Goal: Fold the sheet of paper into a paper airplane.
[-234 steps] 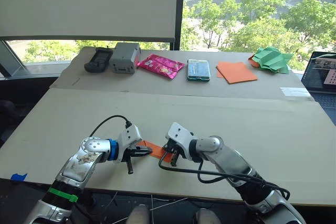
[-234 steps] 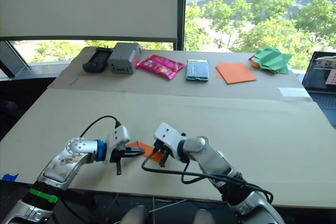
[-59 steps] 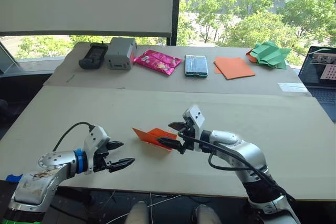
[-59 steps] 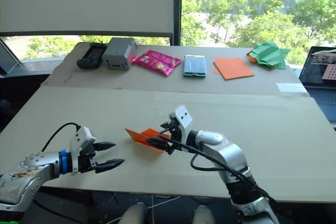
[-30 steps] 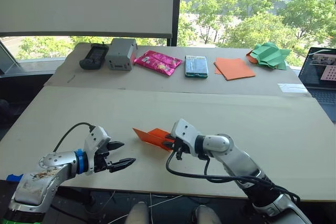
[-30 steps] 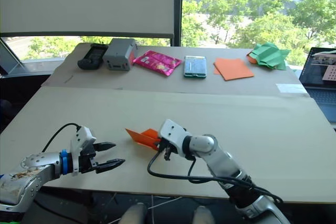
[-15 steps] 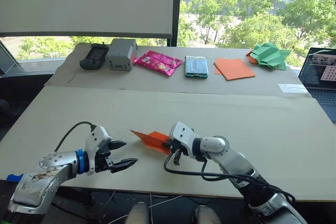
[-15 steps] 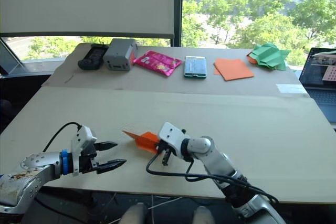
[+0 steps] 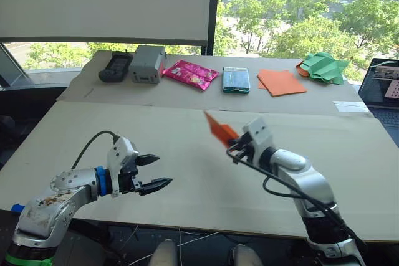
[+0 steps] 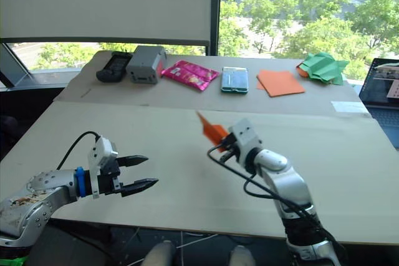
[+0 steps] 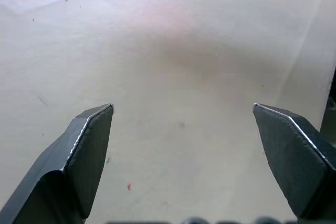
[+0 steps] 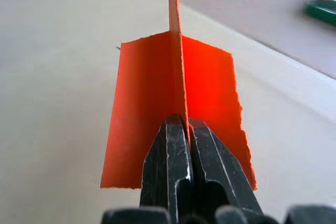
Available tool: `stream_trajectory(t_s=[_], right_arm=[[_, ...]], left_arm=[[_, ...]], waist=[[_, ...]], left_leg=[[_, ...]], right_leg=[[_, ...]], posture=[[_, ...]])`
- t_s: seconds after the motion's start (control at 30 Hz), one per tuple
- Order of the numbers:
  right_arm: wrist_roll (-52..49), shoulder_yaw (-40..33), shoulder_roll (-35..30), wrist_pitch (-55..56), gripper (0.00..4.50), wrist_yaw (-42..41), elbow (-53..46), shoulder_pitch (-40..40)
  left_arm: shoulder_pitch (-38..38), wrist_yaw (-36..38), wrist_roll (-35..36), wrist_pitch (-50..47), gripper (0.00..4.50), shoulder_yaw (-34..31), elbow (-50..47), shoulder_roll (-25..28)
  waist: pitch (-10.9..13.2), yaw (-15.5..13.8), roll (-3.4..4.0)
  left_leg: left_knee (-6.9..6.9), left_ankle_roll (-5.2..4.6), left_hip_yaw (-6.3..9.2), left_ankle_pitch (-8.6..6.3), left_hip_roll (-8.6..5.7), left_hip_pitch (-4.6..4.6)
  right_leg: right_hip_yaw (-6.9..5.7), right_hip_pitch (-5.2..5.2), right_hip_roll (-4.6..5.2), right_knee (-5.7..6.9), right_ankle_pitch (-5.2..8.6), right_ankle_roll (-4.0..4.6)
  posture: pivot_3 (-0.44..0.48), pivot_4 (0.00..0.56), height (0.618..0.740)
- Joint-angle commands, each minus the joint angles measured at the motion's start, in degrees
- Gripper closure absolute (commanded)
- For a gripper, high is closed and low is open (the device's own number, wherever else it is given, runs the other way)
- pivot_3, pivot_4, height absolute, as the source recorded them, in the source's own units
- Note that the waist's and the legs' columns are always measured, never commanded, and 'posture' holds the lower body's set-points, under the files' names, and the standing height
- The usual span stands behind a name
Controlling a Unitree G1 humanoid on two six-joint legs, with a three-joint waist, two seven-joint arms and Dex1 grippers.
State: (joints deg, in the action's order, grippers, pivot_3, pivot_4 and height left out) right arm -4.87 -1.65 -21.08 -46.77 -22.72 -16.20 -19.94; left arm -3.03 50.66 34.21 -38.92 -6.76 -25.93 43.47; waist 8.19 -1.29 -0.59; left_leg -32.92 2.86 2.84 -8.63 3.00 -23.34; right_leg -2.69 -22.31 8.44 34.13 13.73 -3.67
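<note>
The sheet of paper is folded into a small orange paper airplane with its sharp point aimed up and away. It hangs in the air above the middle of the table. My right gripper is shut on the plane's lower fold, and the right wrist view shows both black fingers pinching the centre crease of the paper airplane. My left gripper stands open low over the near left of the table, apart from the plane, with nothing between its fingers.
Along the far strip of the table lie a black device, a grey box, a pink packet, a small flat box, smooth orange sheets and green crumpled paper. A laptop sits at the right edge.
My right gripper has closed on the plane and lifted it off the table, up and to the right. The left gripper has opened and moved up.
</note>
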Motion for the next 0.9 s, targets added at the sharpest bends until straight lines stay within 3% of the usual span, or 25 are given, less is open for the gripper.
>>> stream_trajectory(t_s=[0.03,0.23,0.33,0.53,0.9], right_arm=[[2.0,-9.7,-1.2,-7.5,4.47,7.7,-0.5,0.3],[2.1,-11.6,-4.0,-11.5,4.47,8.9,1.6,2.0],[2.0,-10.5,-4.9,-9.3,4.47,8.2,4.4,2.3],[1.7,-10.4,-5.5,-7.2,4.47,8.2,8.8,2.1],[-3.7,-15.8,-6.0,-6.8,0.81,6.4,-0.9,1.9]], left_arm=[[-3.8,-1.2,1.3,0.3,0.0,0.2,-5.0,-0.3],[-8.5,-0.5,3.1,-0.8,0.0,1.5,-7.7,0.6],[-8.8,0.6,3.3,-0.7,0.0,2.3,-7.1,0.9],[-8.0,2.0,2.1,0.1,0.0,4.1,-6.4,1.4],[-7.8,1.5,2.2,-0.2,0.0,2.6,-5.6,2.0]], waist=[[0.0,-0.1,0.0],[-0.1,0.9,0.15],[-0.1,1.5,0.18],[0.0,1.6,0.11],[0.0,1.5,0.07]], left_leg=[[0.0,0.0,0.0,0.0,-0.01,-0.03],[0.0,-0.1,0.01,0.06,-0.02,0.05],[0.02,-0.51,0.01,0.32,-0.07,0.06],[-0.02,-0.4,0.01,0.24,-0.08,0.05],[-0.03,-0.55,0.02,0.34,-0.09,0.02]], right_leg=[[0.0,0.01,0.0,0.0,0.0,0.0],[0.06,0.09,0.0,0.02,-0.21,-0.14],[0.17,0.15,0.0,0.03,-0.22,-0.15],[0.18,0.09,-0.01,-0.06,-0.21,-0.15],[0.19,0.09,-0.01,-0.02,-0.22,-0.16]], posture=[[0.0,0.15,0.702],[0.0,0.15,0.702],[0.0,0.15,0.702],[0.0,0.15,0.702],[0.0,0.15,0.702]])
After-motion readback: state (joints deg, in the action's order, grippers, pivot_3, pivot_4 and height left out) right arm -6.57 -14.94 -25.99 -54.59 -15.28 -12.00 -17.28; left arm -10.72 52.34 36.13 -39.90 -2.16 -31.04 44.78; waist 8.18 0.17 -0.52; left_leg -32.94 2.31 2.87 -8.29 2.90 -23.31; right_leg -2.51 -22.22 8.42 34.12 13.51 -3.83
